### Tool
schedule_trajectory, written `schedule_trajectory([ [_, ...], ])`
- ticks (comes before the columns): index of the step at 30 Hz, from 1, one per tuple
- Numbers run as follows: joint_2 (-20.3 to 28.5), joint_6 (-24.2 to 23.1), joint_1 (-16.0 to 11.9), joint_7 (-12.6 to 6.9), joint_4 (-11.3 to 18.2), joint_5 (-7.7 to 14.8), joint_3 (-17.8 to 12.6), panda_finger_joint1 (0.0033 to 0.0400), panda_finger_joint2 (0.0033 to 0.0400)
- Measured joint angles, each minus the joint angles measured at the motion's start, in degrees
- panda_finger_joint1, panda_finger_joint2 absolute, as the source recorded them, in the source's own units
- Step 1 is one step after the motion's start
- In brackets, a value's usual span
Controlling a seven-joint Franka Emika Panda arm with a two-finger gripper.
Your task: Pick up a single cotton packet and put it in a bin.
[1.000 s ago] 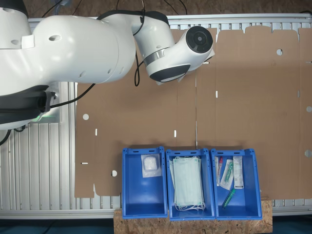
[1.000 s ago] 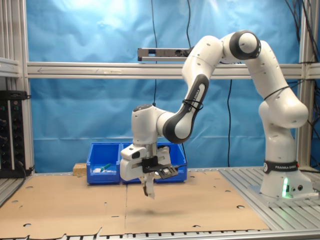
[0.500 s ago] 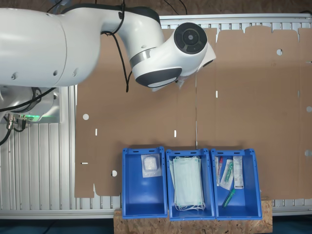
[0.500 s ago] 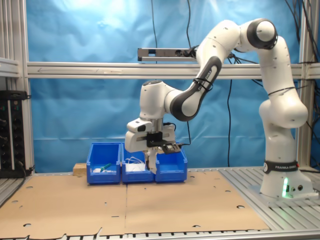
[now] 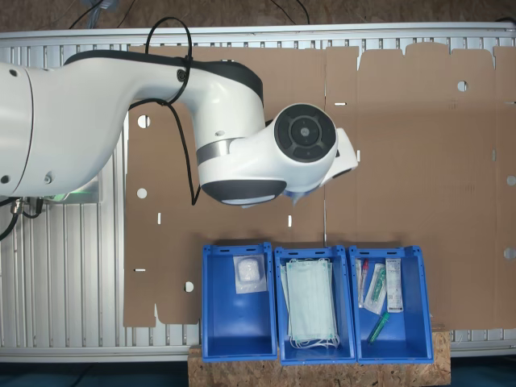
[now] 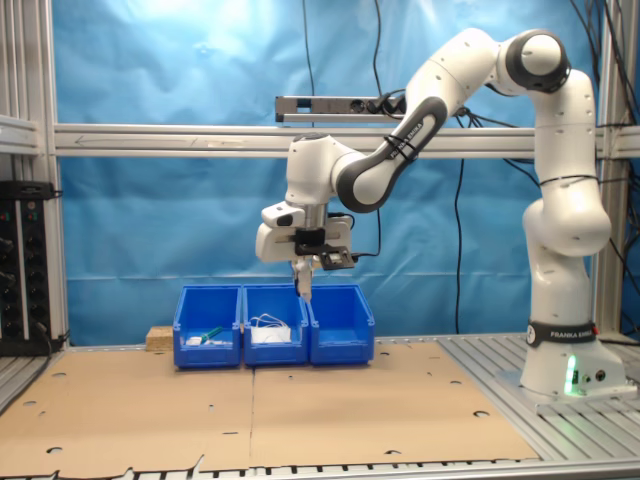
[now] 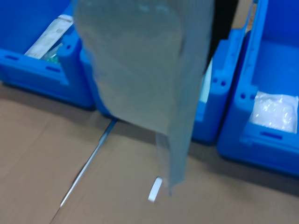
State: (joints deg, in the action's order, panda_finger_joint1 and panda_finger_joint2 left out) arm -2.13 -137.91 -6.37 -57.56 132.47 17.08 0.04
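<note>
**A:** Where is your end effector (image 6: 304, 291)?

**B:** In the second exterior view you see it hanging over the cardboard, short of the row of blue trays, fingers pointing down. The wrist view shows a blurred, clear packet (image 7: 154, 79) dangling from it, so it is clenched on that packet.

**A:** And the bin?

**B:** Your bin (image 5: 238, 326) sits at the first exterior view's left end of the row on the desk (image 5: 419, 145), with one cotton packet (image 5: 249, 274) already lying inside. The masks (image 5: 310, 302) fill the middle tray.
</note>
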Motion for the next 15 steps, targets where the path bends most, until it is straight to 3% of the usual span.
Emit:
schedule_trajectory([
  [15, 3.71, 3.06, -2.97, -6.05, 0.01, 0.68, -10.20, 0.0056, 0.0056],
])
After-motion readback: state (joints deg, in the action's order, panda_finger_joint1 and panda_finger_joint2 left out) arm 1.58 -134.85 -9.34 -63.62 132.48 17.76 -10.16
